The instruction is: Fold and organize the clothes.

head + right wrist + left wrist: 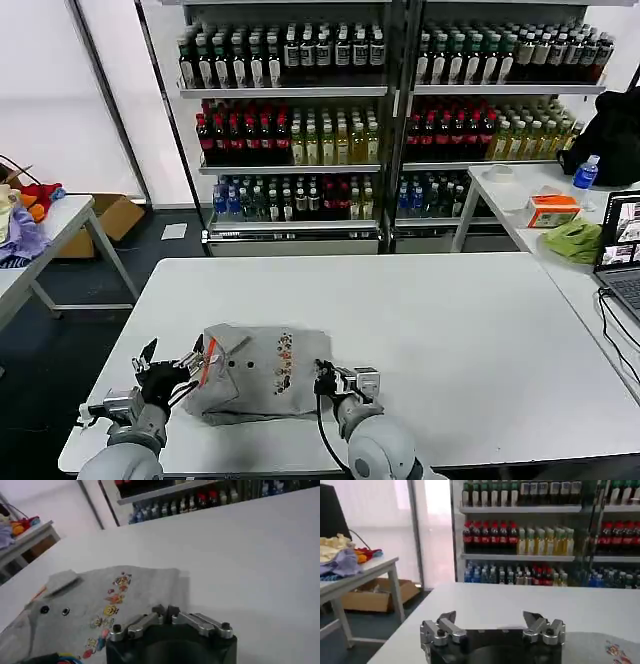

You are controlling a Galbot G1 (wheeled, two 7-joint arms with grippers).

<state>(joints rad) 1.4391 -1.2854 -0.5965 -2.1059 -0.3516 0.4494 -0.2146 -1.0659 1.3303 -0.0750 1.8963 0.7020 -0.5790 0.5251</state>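
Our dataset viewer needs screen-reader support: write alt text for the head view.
A folded grey shirt lies near the front edge of a white table, the left gripper open at its collar side and the right gripper shut at its other side. Shelves of bottled drinks stand behind.

The bottle labels on the shelves (pixel 300 110) were too small to read. The grey shirt (pixel 95 610) was cut off by the right wrist view's edge, and its folded underside was hidden against the table (pixel 450 330).
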